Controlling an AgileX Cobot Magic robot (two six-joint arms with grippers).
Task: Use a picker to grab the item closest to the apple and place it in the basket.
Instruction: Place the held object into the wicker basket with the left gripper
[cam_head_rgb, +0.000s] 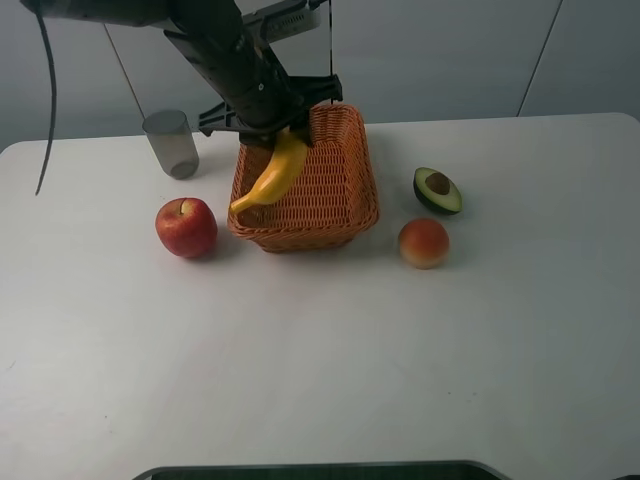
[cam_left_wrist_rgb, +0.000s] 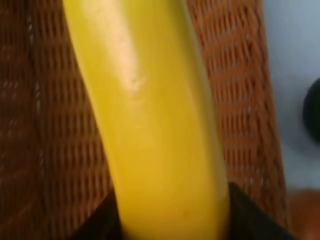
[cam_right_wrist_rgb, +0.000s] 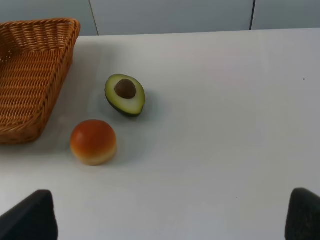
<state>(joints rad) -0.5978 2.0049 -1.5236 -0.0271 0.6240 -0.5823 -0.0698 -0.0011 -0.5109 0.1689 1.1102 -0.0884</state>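
Observation:
A yellow banana (cam_head_rgb: 275, 172) hangs tilted over the left part of the wicker basket (cam_head_rgb: 360, 190), its lower tip above the basket's front-left rim. My left gripper (cam_head_rgb: 275, 125) is shut on the banana's upper end. The left wrist view is filled by the banana (cam_left_wrist_rgb: 155, 125) with basket weave (cam_left_wrist_rgb: 240, 75) behind it and dark fingers (cam_left_wrist_rgb: 250, 217) at its sides. The red apple (cam_head_rgb: 186, 226) sits on the table left of the basket. My right gripper (cam_right_wrist_rgb: 167, 215) is open, holding nothing; it does not appear in the exterior view.
A halved avocado (cam_head_rgb: 437, 190) (cam_right_wrist_rgb: 125, 94) and a round orange-red fruit (cam_head_rgb: 424, 242) (cam_right_wrist_rgb: 93, 141) lie right of the basket (cam_right_wrist_rgb: 30, 75). A grey translucent cup (cam_head_rgb: 171, 143) stands behind the apple. The table is white.

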